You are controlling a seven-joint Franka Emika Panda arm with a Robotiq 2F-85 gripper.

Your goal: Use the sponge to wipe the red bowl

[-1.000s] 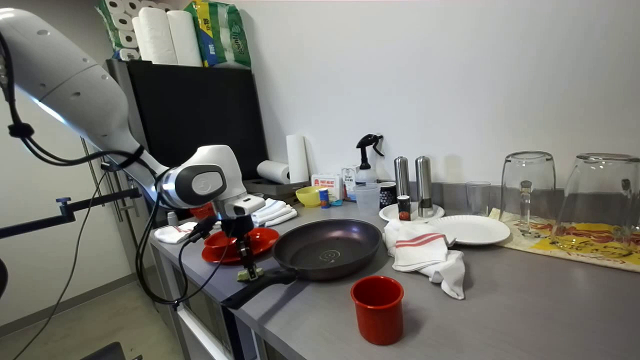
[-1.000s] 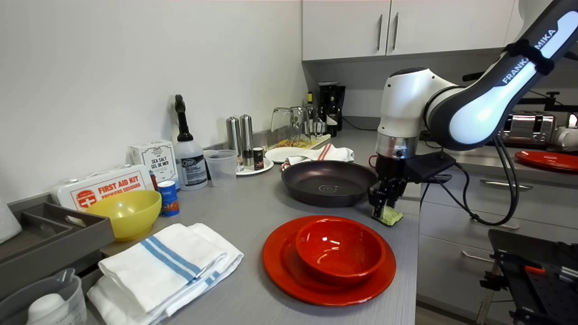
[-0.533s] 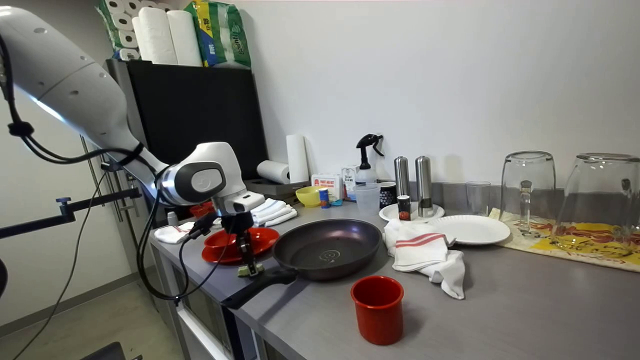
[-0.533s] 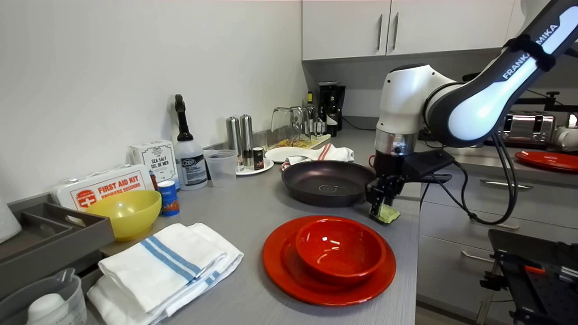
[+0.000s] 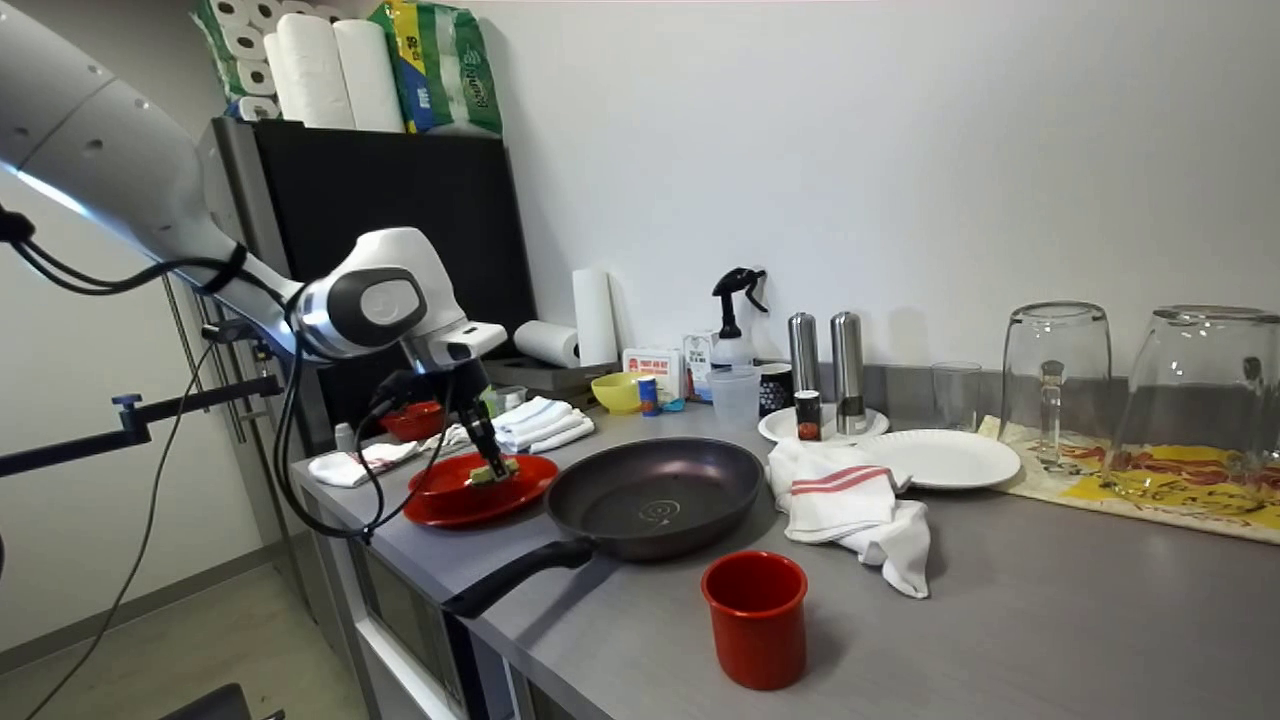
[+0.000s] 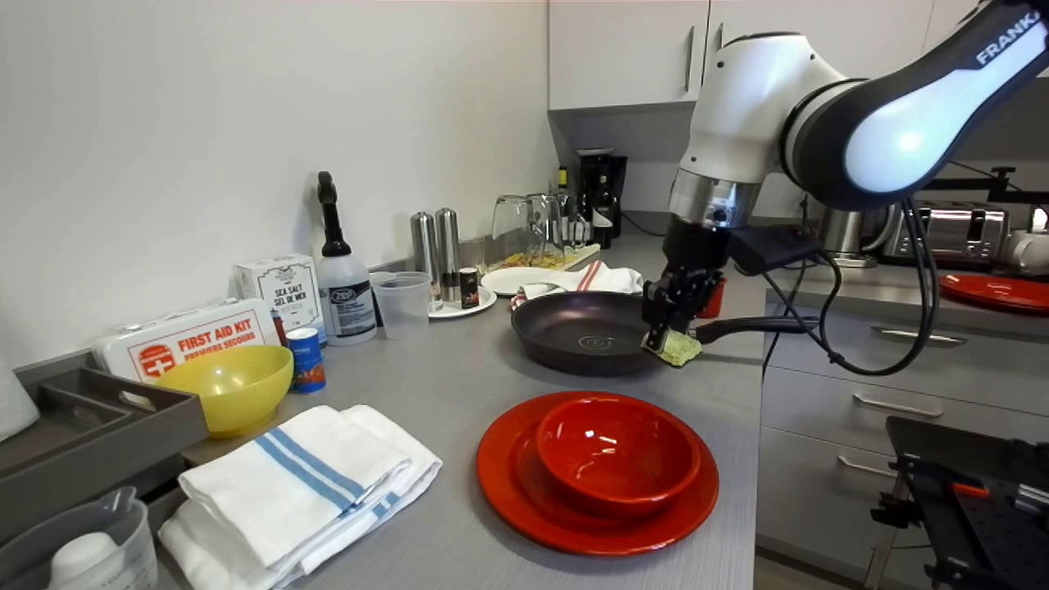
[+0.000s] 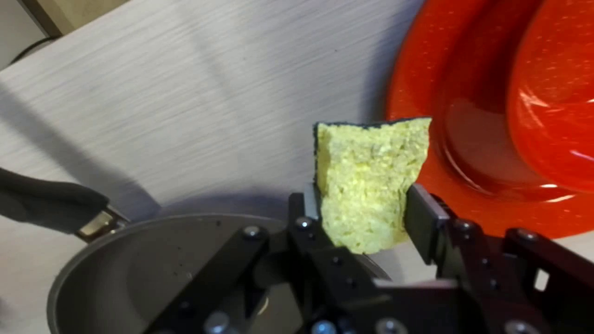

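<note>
The glossy red bowl sits on a wide red plate near the counter's front edge. Both show in the wrist view, the bowl at the right edge beside the plate's rim. My gripper is shut on a yellow-green sponge with a dark backing, gripped by its two sides. In an exterior view the gripper holds the sponge above the counter, between pan and plate, apart from the bowl. In an exterior view the sponge hides part of the bowl.
A black frying pan stands beside the plate, its handle pointing to the counter edge. A red cup and a crumpled white towel stand past it. Folded white towels and a yellow bowl lie on the bowl's wall side.
My gripper has lifted the sponge from close to the counter and moved it up, a little away from the pan handle. The bowl, plate and pan have not moved.
</note>
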